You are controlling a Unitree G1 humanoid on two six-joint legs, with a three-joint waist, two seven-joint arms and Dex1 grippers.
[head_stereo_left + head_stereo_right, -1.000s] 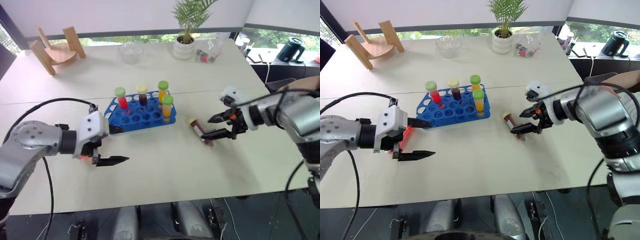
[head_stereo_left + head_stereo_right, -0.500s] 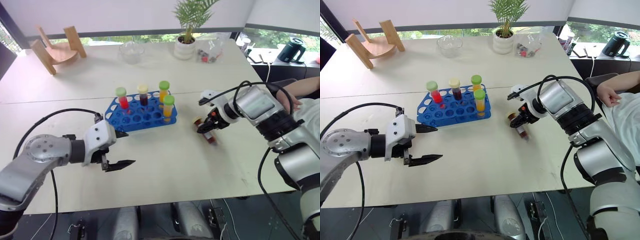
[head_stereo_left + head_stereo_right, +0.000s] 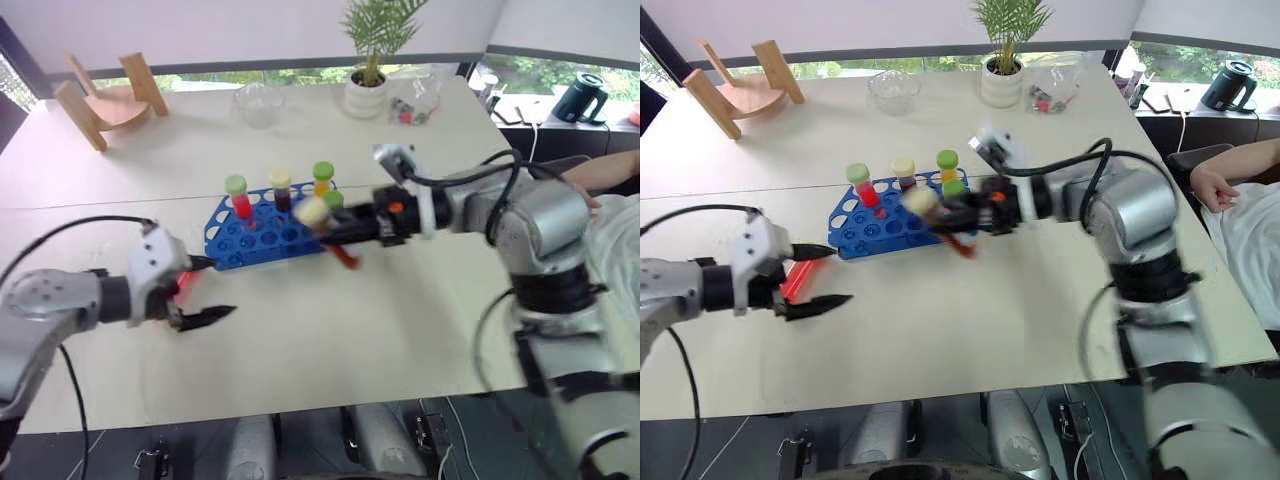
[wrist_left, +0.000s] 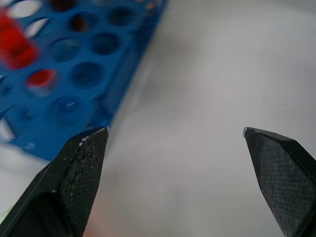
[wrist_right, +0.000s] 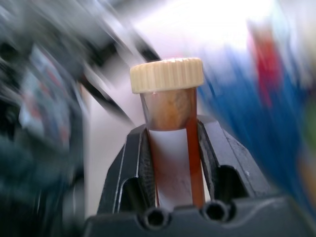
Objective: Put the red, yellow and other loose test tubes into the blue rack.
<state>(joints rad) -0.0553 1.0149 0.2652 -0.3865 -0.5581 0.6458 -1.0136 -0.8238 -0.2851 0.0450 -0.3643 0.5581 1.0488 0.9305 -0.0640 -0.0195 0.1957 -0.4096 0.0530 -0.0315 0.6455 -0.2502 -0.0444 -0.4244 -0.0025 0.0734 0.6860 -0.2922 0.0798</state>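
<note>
Four tubes stand upright in the blue rack [image 3: 262, 232], three along its far side and one nearer, and most of the holes are free. The fifth tube [image 5: 170, 128], with a cream cap and dark red-brown liquid, is clamped between the two fingers of the right gripper [image 3: 345, 228]. The gripper carries it in the air over the near right corner of the rack; the cap points toward the robot's left and the tube lies tilted, not upright.

The left gripper [image 3: 203, 292] hangs low over the table, near the left end of the rack and apart from it, with its fingers [image 4: 81, 168] spread wide and nothing between them.

The main risk seems to be the angle of the tube. If it goes down tilted like this, its bottom can hit the edge of a hole and push the light rack along the table, or it can knock the green-capped tubes [image 3: 323, 176] standing just beside it. The fingers hold the tube by its middle, on a smooth wall, so it can also slide in the grip when it meets the rack. A person's hand [image 3: 1206, 186] rests at the right edge of the table, well apart from the work.
</note>
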